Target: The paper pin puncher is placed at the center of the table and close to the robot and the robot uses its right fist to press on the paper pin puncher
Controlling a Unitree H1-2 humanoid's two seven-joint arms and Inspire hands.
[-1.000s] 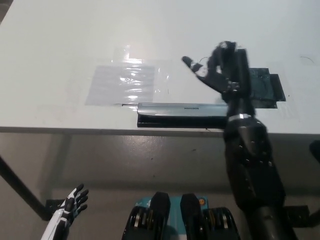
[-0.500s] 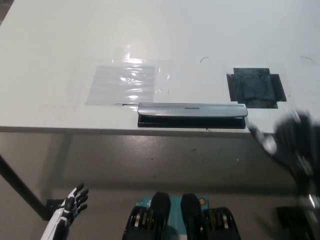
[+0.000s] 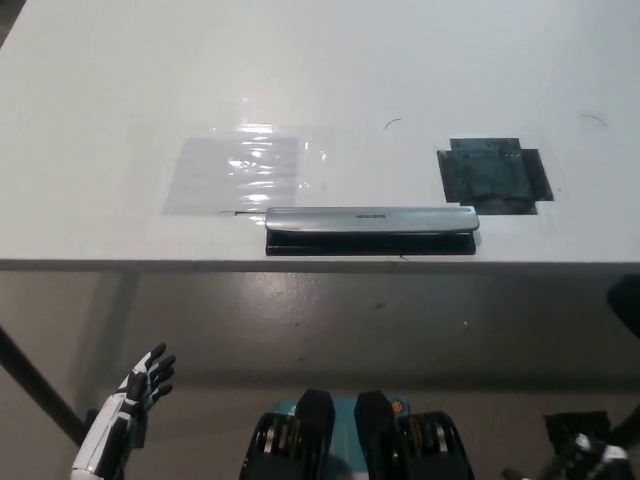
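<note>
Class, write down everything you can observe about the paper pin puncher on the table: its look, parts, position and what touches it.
The paper pin puncher is a long, narrow bar lying flat near the table's front edge, running left to right. Its top is a silvery, metallic-looking lever bearing a small dark label at the middle; beneath sits a black base. It rests lowered, and no hand touches it. A clear plastic sheet lies just behind its left end, and a dark square patch behind its right end.

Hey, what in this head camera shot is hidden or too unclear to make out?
- Right hand: head view, only a blurred bit at the bottom right edge; open or shut unclear.
- Paper pin puncher: the print on its silver top is too small to read.
- Left hand: resting low at bottom left, forearm cut off by the bottom edge.
- Dark patch on the table: its material is unclear.
</note>
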